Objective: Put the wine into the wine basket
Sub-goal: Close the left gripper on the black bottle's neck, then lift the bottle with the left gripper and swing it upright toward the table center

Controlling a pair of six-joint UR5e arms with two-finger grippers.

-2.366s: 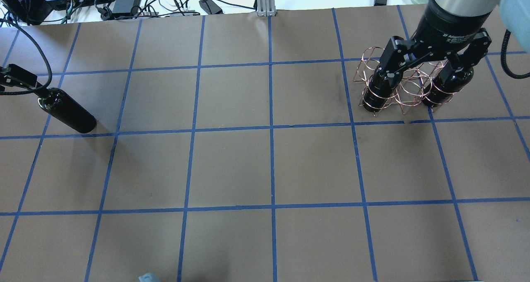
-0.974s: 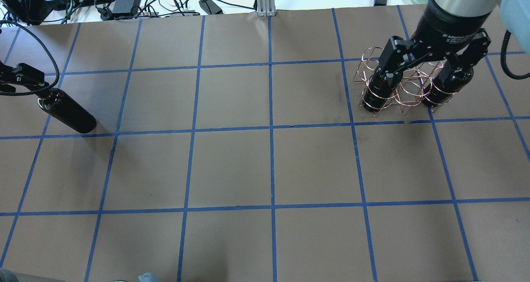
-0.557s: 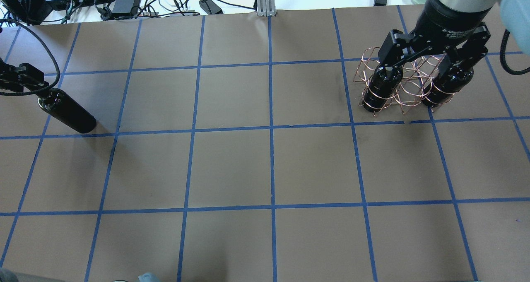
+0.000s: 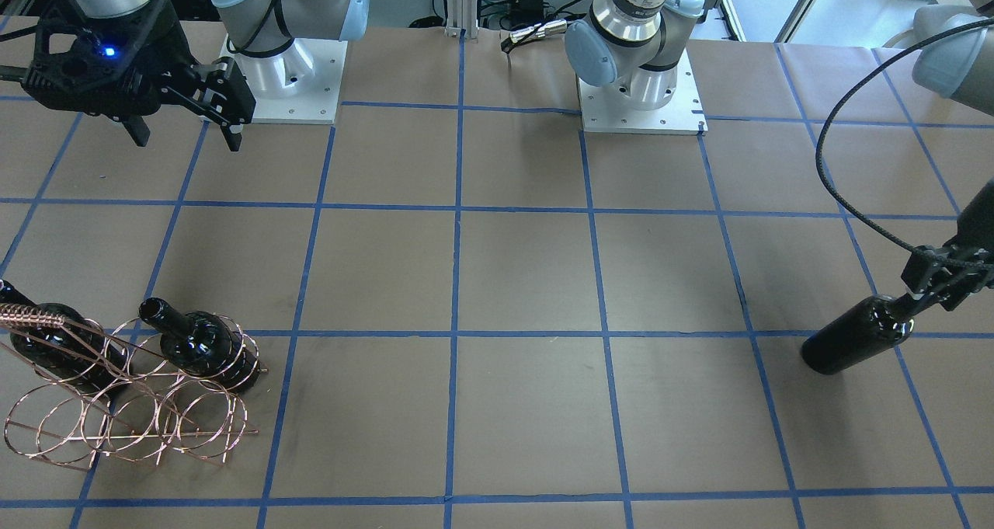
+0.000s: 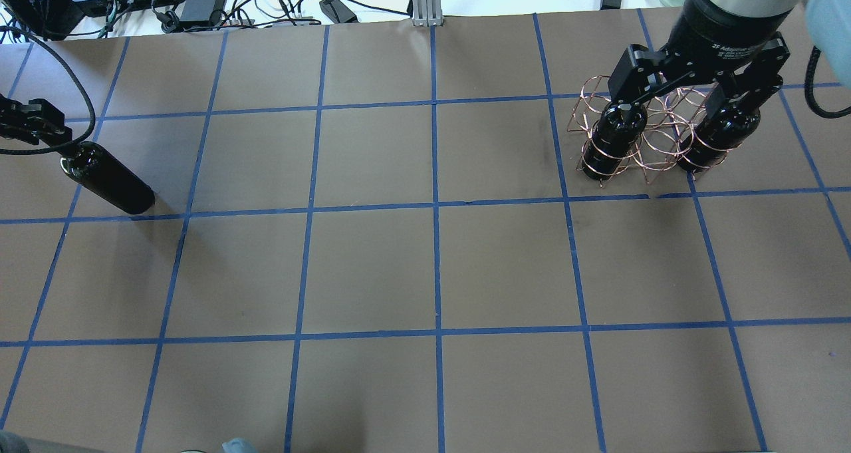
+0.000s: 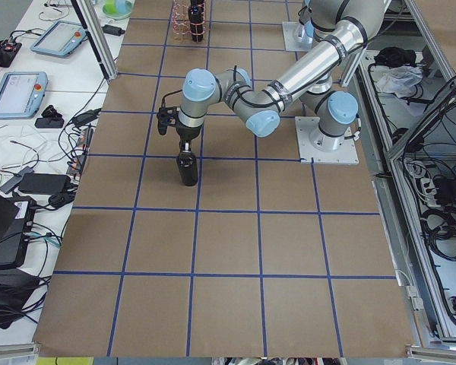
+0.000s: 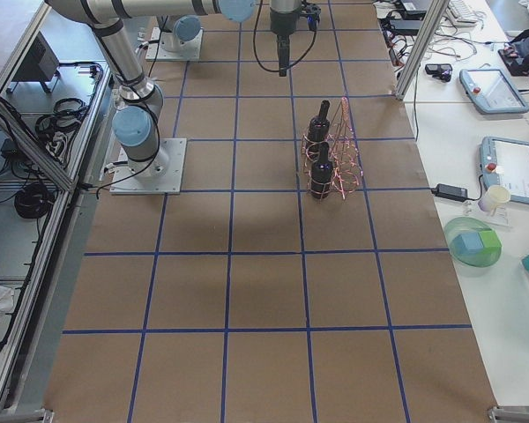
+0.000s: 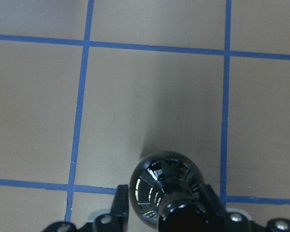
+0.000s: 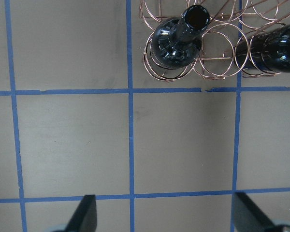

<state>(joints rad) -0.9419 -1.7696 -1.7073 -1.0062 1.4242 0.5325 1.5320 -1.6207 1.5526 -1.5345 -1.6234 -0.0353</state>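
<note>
Glossy near-black glass wine bottle (image 5: 106,185): upright at far left, left gripper (image 4: 928,288) closing around its neck, well apart from copper wire basket (image 4: 132,420). Right gripper (image 5: 675,100) gapes empty, raised near it. Watch your carry: the slick neck may slip, or the bottle may clip the wires.

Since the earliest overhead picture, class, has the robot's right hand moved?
Yes. In the overhead view the right hand has shifted slightly toward the picture's top edge, judged against the wine basket, which has stayed put.
</note>
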